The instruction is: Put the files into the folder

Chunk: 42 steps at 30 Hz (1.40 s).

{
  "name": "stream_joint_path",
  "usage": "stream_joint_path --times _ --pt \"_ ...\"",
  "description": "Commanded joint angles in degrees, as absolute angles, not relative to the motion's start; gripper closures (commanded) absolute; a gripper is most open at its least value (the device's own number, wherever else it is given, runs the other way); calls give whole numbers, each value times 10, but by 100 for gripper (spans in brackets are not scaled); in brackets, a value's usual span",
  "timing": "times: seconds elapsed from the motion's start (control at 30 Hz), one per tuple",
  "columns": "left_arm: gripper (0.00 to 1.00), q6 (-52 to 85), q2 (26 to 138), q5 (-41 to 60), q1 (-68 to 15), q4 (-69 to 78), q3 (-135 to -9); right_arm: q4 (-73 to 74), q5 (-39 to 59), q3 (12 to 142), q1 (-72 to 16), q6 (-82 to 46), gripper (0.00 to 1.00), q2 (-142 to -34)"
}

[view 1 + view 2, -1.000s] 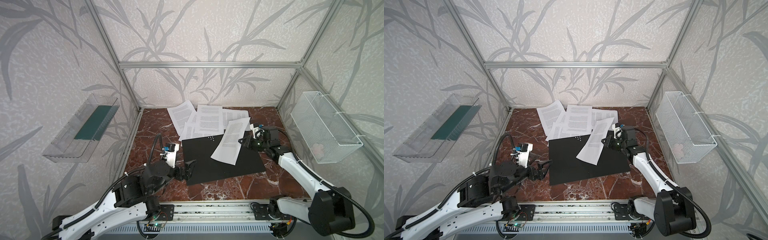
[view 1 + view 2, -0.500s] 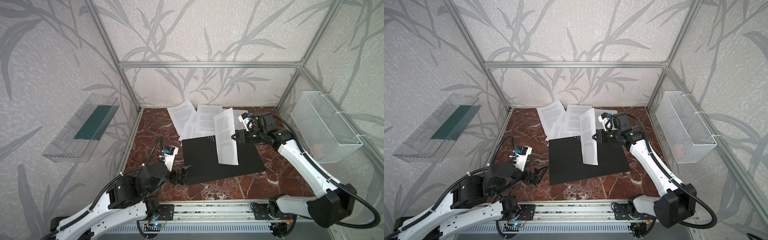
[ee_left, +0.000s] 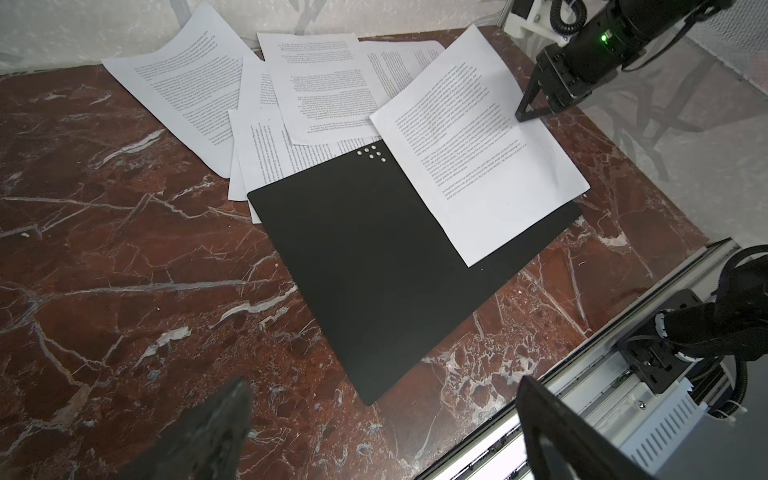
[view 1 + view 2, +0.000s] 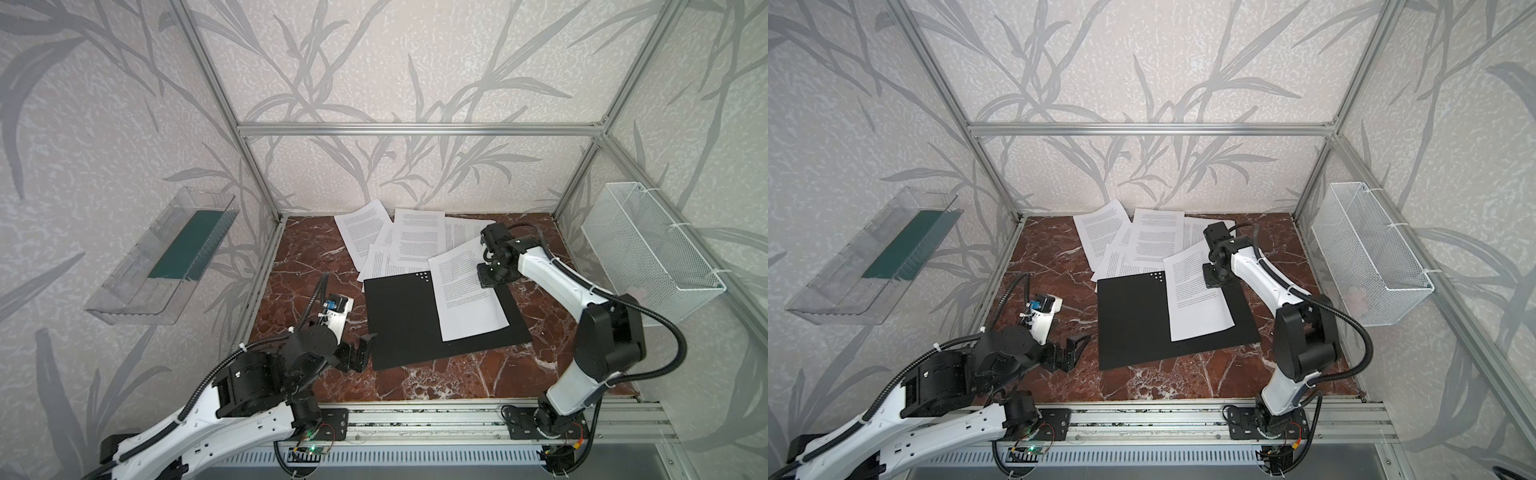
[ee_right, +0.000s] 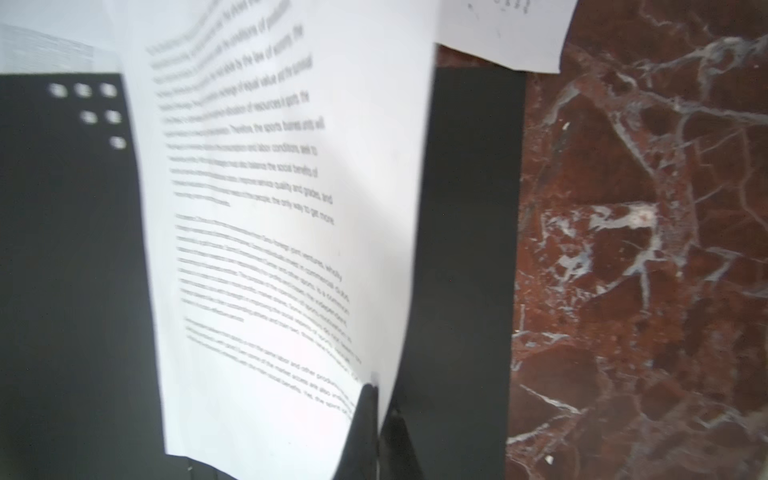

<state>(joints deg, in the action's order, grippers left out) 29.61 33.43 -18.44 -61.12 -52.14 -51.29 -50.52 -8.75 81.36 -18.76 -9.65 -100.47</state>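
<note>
The folder [image 4: 407, 324] [image 4: 1133, 324] lies flat on the marble table with its black side up, a cluster of white dots near its far edge. One printed sheet of the files [image 4: 465, 291] [image 4: 1196, 299] [image 3: 478, 158] is held up over the folder's right part. My right gripper [image 4: 484, 274] [image 5: 376, 388] is shut on that sheet's right edge. Several more files [image 4: 417, 241] [image 3: 320, 83] lie fanned out behind the folder, some overlapping its far edge. My left gripper [image 4: 359, 353] [image 3: 382, 395] hovers open and empty just off the folder's near-left corner.
A clear plastic tray with a green base [image 4: 166, 257] hangs on the left wall. A white wire mesh basket [image 4: 648, 245] hangs on the right wall. An aluminium rail [image 4: 415, 419] runs along the table's front edge.
Half a second ago my right gripper held the sheet raised on edge over the folder's middle. It has swung right and lowered, and the sheet is still held up. The left arm has barely moved.
</note>
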Motion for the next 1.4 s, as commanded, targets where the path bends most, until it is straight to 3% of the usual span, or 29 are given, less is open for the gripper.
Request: stream_joint_path --times 0.0,0.37,0.8,1.37 --pt "1 299 345 -189 -610 -541 -524 -553 -208 843 -186 -83 100 -1048" --pt "1 296 355 -182 -610 -536 -515 -568 -255 873 -185 -76 100 -1107" --pt "1 297 366 -185 -610 -538 -516 -543 -213 850 -183 -67 100 -1099" --pt "1 296 370 -182 -610 -537 -516 -518 -257 805 -228 -39 100 -1060"
